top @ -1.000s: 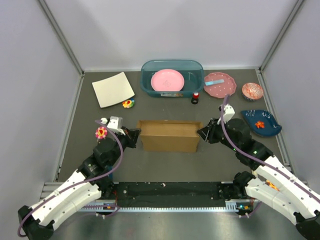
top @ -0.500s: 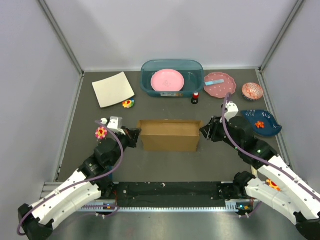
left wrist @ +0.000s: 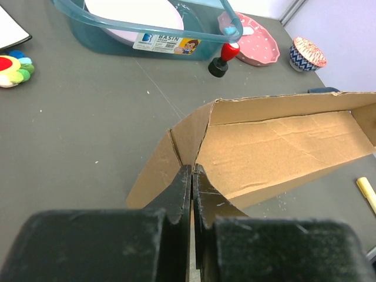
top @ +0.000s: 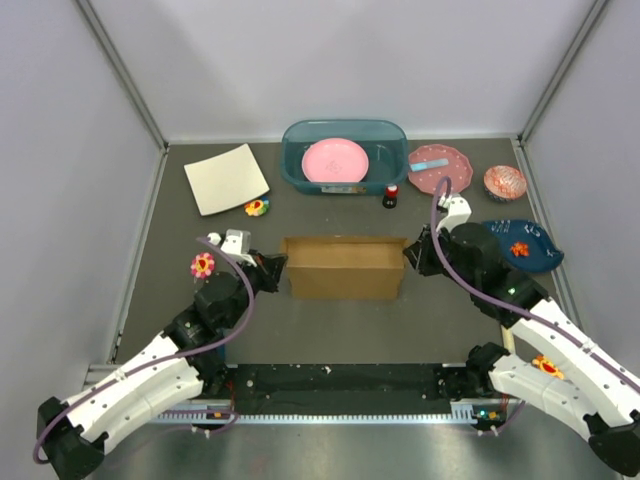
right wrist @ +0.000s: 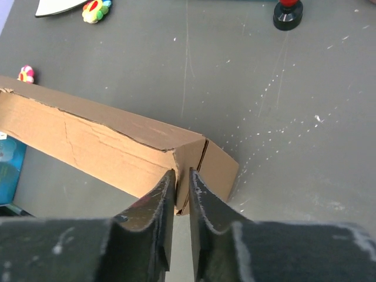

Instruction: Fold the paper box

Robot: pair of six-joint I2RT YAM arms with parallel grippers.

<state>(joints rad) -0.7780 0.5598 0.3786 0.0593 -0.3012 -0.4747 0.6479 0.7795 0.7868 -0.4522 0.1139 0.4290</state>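
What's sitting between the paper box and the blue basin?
Top view: only a red-capped black piece beside the basin; otherwise bare up to the paper box.

Plain brown paper box [top: 345, 268] on dark grey bench [top: 330, 330]. Behind the box: translucent teal basin [top: 296, 172] holding pale pink plate [top: 335, 160]. Behind and left of the box: cream-white sheet [top: 226, 178], rainbow-petalled flower toy [top: 257, 207]. Right of the box: white-dotted pink plate [top: 445, 180], bowl [top: 505, 183] swirled red and white with blue zigzag outside, dark blue dish [top: 540, 256] with orange flower [top: 519, 249].
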